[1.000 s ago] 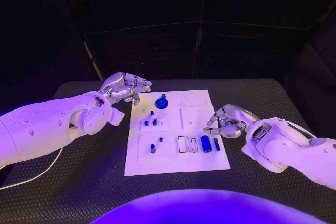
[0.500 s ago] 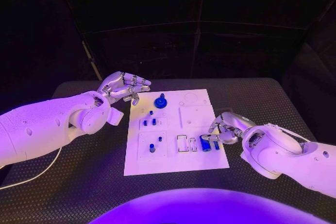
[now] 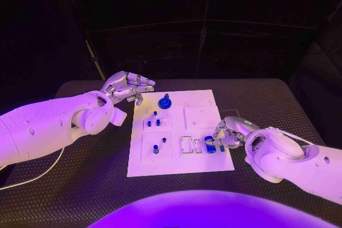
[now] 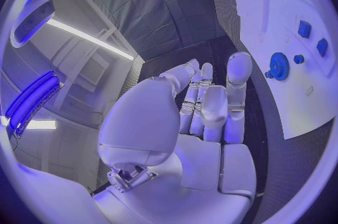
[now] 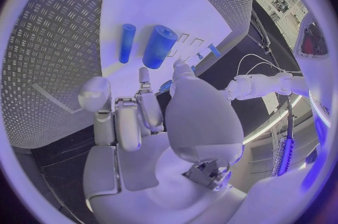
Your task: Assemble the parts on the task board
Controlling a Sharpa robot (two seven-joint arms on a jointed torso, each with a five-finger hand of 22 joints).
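**Right robot hand closing in on the fat blue cylinder – roll risk**

The thick blue cylinder (image 3: 209,144) is lying on its side on the right part of the task board (image 3: 178,166), toward the near edge. In the head view its long axis runs roughly front to back, away from the robot, with no obvious "head" end that I can make out. A thinner blue pin (image 5: 127,42) lies just beside it, about parallel, on the side nearer the board's right edge. The empty white-rimmed slots (image 3: 191,145) sit right next to the cylinder on its other side.

The right robot hand (image 3: 229,131) is low over those two pieces with its fingers partly curled and nothing in them that I can see. In the right wrist view the fingertips (image 5: 143,75) are short of the cylinder, not on it.

What I'd worry about: it's a round piece lying flat, so a fingertip landing off-centre could roll it sideways, either into the thin pin or over the slots. The pin is close enough that the fingers might catch both at once.

The left robot hand (image 3: 127,87) hovers off the board's far-left corner above the tabletop (image 3: 85,188), fingers loosely spread, holding nothing. The blue gear (image 3: 165,103) is near it.
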